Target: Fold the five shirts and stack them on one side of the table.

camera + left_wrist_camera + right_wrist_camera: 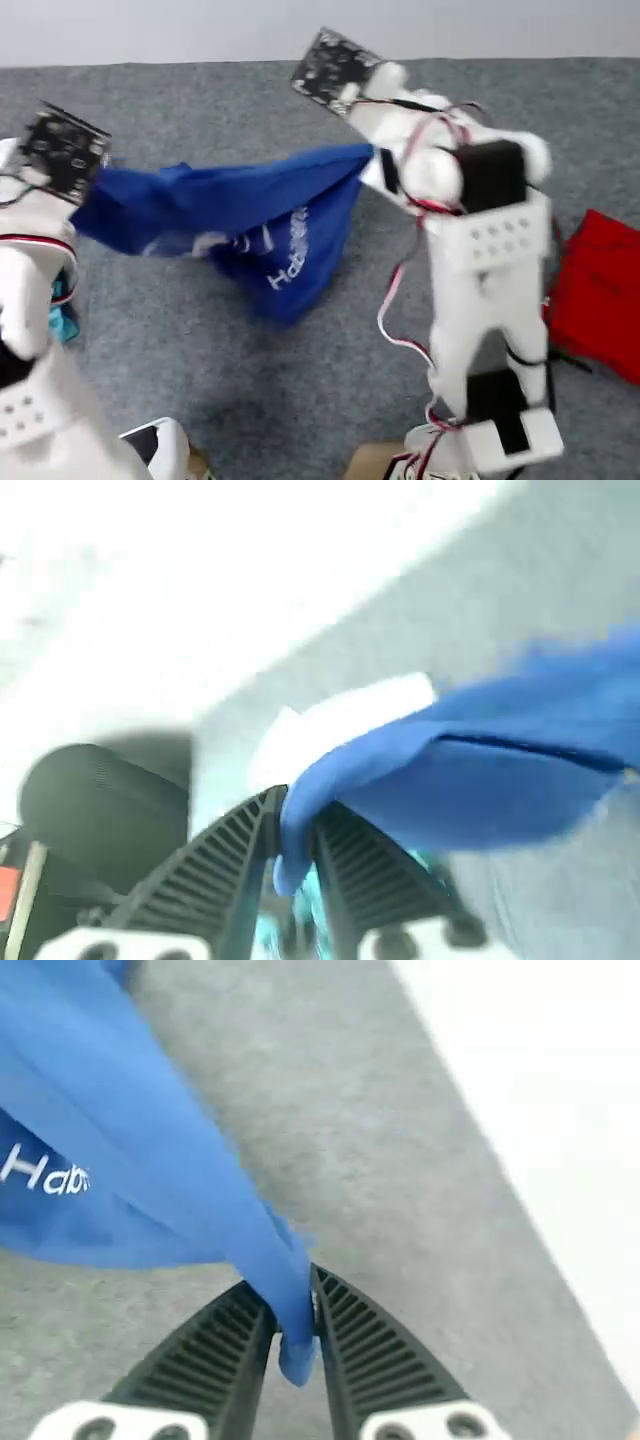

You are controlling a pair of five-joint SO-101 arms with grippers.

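Blue shirt (250, 210) hangs in the air over the desk (200, 390), stretched between the two arms. The left gripper (297, 812) is clamped on one bunched corner and the right gripper (290, 1285) pinches another, each with its ribbed black jaws nearly closed on the cloth. The fabric is a soft, thin knit with white lettering. It sags in a loose pouch in the middle, neither flat nor folded, so folding this one looks barely begun. A red shirt (600, 290) lies at the right edge of the desk, and whether it is folded cannot be told. A teal cloth (62, 320) lies by the left arm, with a white cloth (340, 715) beyond it. No neat stack is visible, so most of the task seems left. The desk top is grey and felt-like.
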